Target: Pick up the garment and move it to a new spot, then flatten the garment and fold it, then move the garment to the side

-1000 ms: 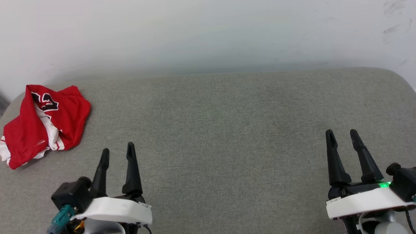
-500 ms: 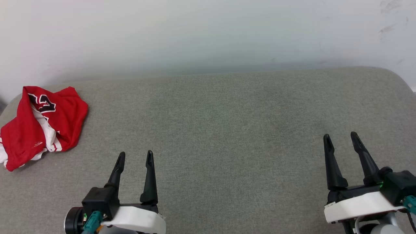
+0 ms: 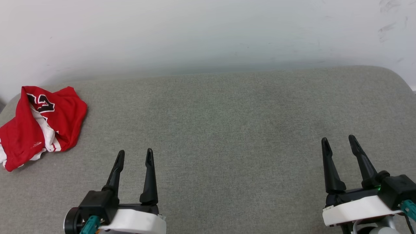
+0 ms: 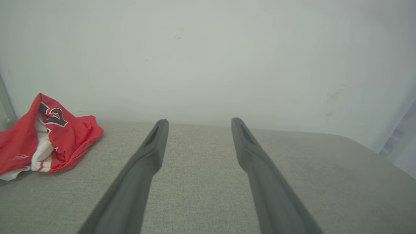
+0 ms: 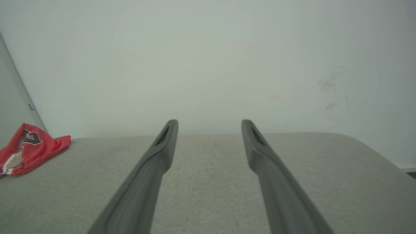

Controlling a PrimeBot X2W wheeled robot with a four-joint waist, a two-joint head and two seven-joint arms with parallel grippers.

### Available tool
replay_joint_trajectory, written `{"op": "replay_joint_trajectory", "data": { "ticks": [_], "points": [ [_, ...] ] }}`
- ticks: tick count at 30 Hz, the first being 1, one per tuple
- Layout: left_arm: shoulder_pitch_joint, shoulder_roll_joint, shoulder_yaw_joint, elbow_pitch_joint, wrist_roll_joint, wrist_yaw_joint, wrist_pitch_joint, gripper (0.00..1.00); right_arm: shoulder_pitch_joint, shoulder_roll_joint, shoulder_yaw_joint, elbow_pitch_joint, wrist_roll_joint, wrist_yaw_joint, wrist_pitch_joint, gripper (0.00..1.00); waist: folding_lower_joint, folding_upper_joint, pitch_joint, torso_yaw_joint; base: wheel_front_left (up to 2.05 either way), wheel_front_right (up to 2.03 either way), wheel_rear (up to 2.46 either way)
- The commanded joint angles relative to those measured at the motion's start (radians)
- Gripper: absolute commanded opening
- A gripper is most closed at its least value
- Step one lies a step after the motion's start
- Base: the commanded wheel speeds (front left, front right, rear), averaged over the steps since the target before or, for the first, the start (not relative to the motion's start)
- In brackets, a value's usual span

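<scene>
We see a red shirt lying in a messy heap at the far left end of a gray cushion. It is bunched up and folded over on itself. Some white cloth with red stripes peeks out from the middle and the bottom of the heap. Part of a black number with a white edge shows near the top. The shirt lies by itself.

The left pincer is at the near side of the cushion, to the right of the shirt and well apart from it. Its two dark fingers stand wide apart and hold nothing. The right pincer is far over on the right side. Its fingers are spread wide too, with only bare cushion between them.

Behind the cushion we see a white wall with a few faint gray marks at the right.
</scene>
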Motion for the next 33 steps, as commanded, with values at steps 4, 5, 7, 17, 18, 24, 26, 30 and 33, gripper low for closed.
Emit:
{"op": "replay_joint_trajectory", "data": {
  "ticks": [4, 5, 7, 17, 18, 24, 26, 30, 33],
  "points": [
    [0.036, -0.05, 0.08, -0.005, 0.019, -0.095, -0.017, 1.0, 0.011, -0.002, -0.006, 0.0, 0.042, 0.0, -0.015, 1.0, 0.0, 0.0, 0.001, -0.001, 0.0, 0.0, 0.0],
    [0.042, -0.062, 0.1, -0.002, 0.022, -0.116, -0.018, 1.0, 0.012, -0.002, -0.005, 0.001, 0.046, 0.0, -0.015, 1.0, 0.0, 0.0, 0.001, -0.001, 0.0, 0.0, 0.0],
    [0.052, -0.081, 0.136, 0.002, 0.039, -0.158, -0.022, 1.0, 0.015, -0.002, -0.005, 0.005, 0.056, 0.0, -0.02, 1.0, 0.0, 0.0, 0.001, -0.001, 0.0, 0.0, 0.0],
    [0.072, -0.119, 0.207, 0.038, 0.142, -0.254, -0.039, 1.0, 0.022, -0.002, -0.004, 0.031, 0.014, 0.0, -0.036, 1.0, 0.0, 0.0, 0.004, -0.004, 0.0, 0.0, 0.0],
    [0.073, -0.121, 0.209, 0.041, 0.151, -0.259, -0.041, 1.0, 0.023, -0.002, -0.004, 0.035, 0.011, 0.0, -0.038, 1.0, 0.0, 0.0, 0.004, -0.004, 0.0, 0.0, 0.0],
    [0.08, -0.123, 0.211, 0.06, 0.189, -0.266, -0.052, 1.0, 0.019, -0.002, 0.004, 0.064, 0.008, 0.0, -0.049, 1.0, 0.0, 0.0, 0.004, -0.005, 0.0, 0.0, 0.0],
    [0.082, -0.123, 0.209, 0.066, 0.199, -0.264, -0.054, 1.0, 0.018, -0.001, 0.006, 0.068, -0.002, 0.0, -0.053, 1.0, 0.0, 0.0, 0.003, -0.006, 0.0, 0.0, 0.0],
    [0.081, -0.123, 0.208, 0.071, 0.201, -0.266, -0.058, 1.0, 0.019, -0.001, 0.011, 0.073, -0.013, 0.0, -0.054, 1.0, 0.0, 0.0, 0.002, -0.006, 0.0, 0.0, 0.0],
    [0.077, -0.123, 0.208, 0.073, 0.199, -0.27, -0.058, 1.0, 0.019, -0.002, 0.014, 0.074, -0.017, 0.0, -0.055, 1.0, 0.0, 0.0, 0.002, -0.005, 0.0, 0.0, 0.0]
  ]
}}
